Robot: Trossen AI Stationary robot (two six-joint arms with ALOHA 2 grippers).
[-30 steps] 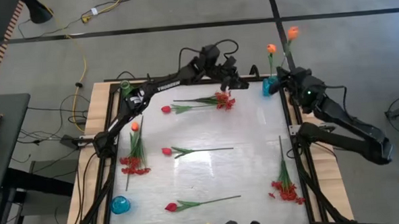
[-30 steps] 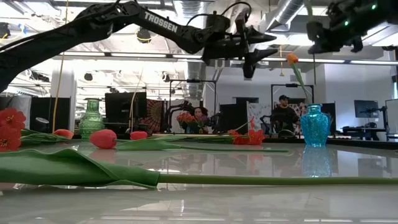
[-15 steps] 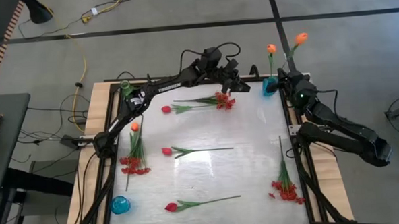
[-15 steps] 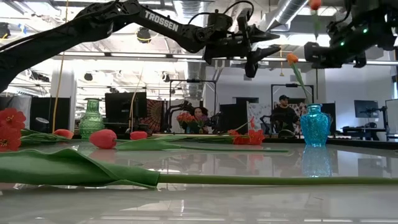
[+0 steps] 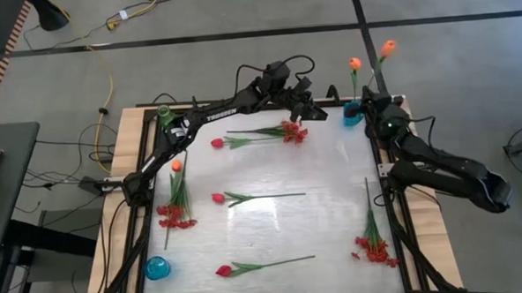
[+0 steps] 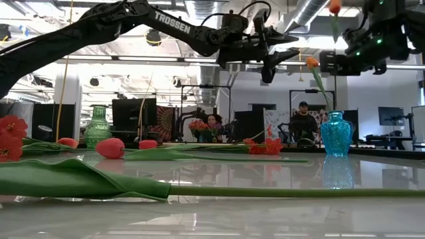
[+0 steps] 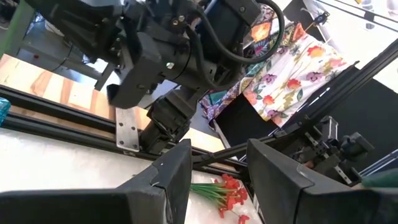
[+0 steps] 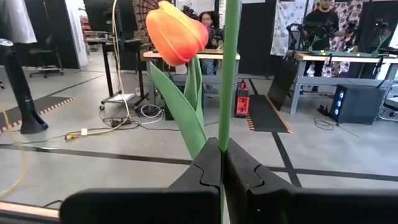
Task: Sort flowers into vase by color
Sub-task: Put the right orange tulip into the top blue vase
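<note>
Orange tulip [image 5: 388,47] was pinched by the right gripper [image 5: 378,95] above the blue vase [image 5: 353,114]. Left gripper [image 5: 317,114] hung spread apart, holding nothing.

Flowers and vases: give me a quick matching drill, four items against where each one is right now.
Items:
1. right gripper
2. left gripper
3. green vase
4. blue vase

States:
A. back left corner of the table
B. shut on an orange tulip stem
C. front left corner, no flowers in it
D. open, empty, above the back edge

Pairs: 1-B, 2-D, 3-A, 4-C
</note>
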